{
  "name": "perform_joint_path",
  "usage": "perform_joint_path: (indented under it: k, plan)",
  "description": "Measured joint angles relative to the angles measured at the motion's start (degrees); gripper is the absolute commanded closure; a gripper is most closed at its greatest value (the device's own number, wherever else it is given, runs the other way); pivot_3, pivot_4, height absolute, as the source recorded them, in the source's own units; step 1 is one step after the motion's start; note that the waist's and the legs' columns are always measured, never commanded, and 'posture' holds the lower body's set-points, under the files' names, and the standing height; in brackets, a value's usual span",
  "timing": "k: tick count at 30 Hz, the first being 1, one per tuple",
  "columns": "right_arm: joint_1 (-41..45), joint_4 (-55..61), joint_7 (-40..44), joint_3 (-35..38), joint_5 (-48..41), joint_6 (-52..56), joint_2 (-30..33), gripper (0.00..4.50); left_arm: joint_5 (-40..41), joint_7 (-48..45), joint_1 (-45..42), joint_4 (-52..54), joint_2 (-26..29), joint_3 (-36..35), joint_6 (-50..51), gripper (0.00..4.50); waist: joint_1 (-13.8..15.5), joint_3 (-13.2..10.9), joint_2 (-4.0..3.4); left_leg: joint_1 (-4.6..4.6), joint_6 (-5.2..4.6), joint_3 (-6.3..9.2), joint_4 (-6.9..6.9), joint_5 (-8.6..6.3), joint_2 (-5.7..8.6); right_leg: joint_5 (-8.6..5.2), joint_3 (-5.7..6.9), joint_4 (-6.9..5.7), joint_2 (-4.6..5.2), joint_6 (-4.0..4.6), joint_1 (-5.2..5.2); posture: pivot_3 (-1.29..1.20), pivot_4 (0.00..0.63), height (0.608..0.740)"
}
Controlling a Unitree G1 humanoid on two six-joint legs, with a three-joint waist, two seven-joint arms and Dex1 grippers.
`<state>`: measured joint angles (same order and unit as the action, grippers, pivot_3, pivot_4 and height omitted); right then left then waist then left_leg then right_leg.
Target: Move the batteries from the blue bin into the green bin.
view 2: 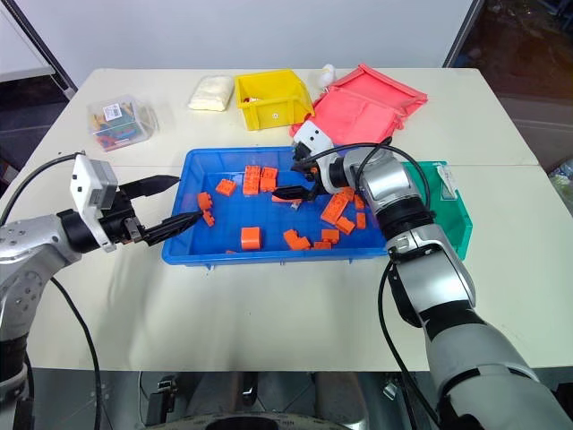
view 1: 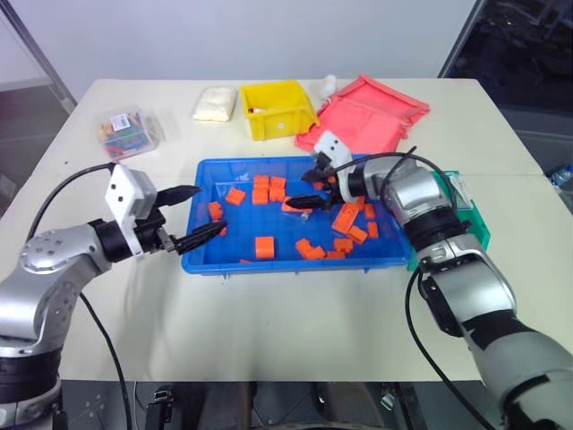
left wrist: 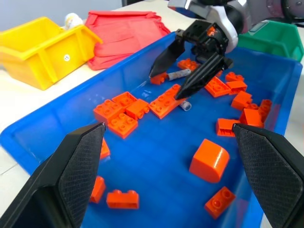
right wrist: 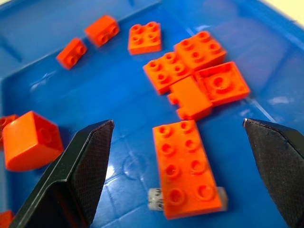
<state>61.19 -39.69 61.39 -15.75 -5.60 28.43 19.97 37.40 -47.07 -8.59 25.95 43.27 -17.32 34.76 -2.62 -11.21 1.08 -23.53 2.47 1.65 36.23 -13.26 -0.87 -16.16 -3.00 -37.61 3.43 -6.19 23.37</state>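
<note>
In the right wrist view, low in the frame, a long orange block (right wrist: 186,170) covers most of one silvery battery (right wrist: 155,198), only its ends showing. It lies in the blue bin (view 1: 235,260), centre frame. The right gripper (view 1: 312,186) hangs spread wide above it, empty; the left gripper (view 1: 193,215), also wide and empty, sits at the bin's left rim.

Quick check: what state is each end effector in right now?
Left end effector: open, holding nothing.
Right end effector: open, empty, over the blue bin.
</note>
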Motion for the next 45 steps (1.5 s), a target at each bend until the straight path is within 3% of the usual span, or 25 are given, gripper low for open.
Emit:
perform_joint_path:
  k: [8,11,16,27,34,43,45]
  plan:
    - [0.0,-3.86,1.22,-1.39,3.45,-3.26,-0.78,0.03,1.19,2.76,1.63,1.41,-0.33,-0.78,0.16,0.0,0.06,0.0,0.0,0.0,0.01,0.0,0.01,0.0,0.02,0.0,0.0,0.0,0.02,0.0,-0.02,0.0,0.15,0.74]
    - [0.0,-5.16,1.35,-1.39,4.45,-3.93,-0.84,0.91,1.48,3.42,1.67,1.69,-0.33,-0.94,0.14,0.0,0.05,0.0,0.0,0.0,0.01,0.0,0.0,0.0,0.02,0.0,0.0,0.0,0.01,0.0,-0.01,0.0,0.15,0.74]
    - [0.0,-5.85,1.29,-1.35,5.15,-4.8,-1.05,3.3,1.47,3.71,1.62,1.63,-0.33,-0.95,-0.12,0.0,-0.01,0.0,0.0,0.01,0.01,0.0,0.0,0.0,0.01,0.0,0.0,0.0,0.0,0.0,0.0,0.0,0.15,0.74]
    - [2.15,-7.02,-1.25,0.73,5.38,-5.37,-2.7,3.29,0.69,3.71,0.9,0.91,-0.33,-0.34,-0.43,0.0,-0.04,0.0,0.0,0.01,0.01,-0.01,0.0,0.01,0.01,0.0,0.0,-0.01,-0.01,0.0,0.0,0.0,0.15,0.74]
    - [5.17,-14.09,-10.56,1.02,9.82,-16.09,-2.95,3.29,-0.23,3.64,0.77,0.77,-0.55,0.78,-1.39,0.0,0.06,0.0,0.01,0.01,0.03,-0.01,0.0,0.01,0.03,0.0,0.0,0.0,0.02,0.01,-0.02,0.0,0.15,0.74]
    - [5.15,-17.41,-14.01,0.11,14.46,-23.26,-3.19,3.29,-0.5,3.89,1.03,0.74,-1.24,0.78,-1.51,0.0,-0.12,0.0,0.01,0.02,0.03,-0.02,-0.04,0.01,0.01,0.0,-0.01,0.0,0.0,0.01,0.01,0.0,0.15,0.74]
    - [5.15,-18.24,-15.16,0.21,15.0,-24.4,-3.21,2.26,-0.51,4.05,1.03,0.74,-1.43,0.78,-1.51,0.0,-0.1,0.0,0.01,0.02,0.03,-0.02,-0.04,0.01,0.01,0.0,-0.01,0.0,0.01,0.01,0.01,0.0,0.15,0.74]
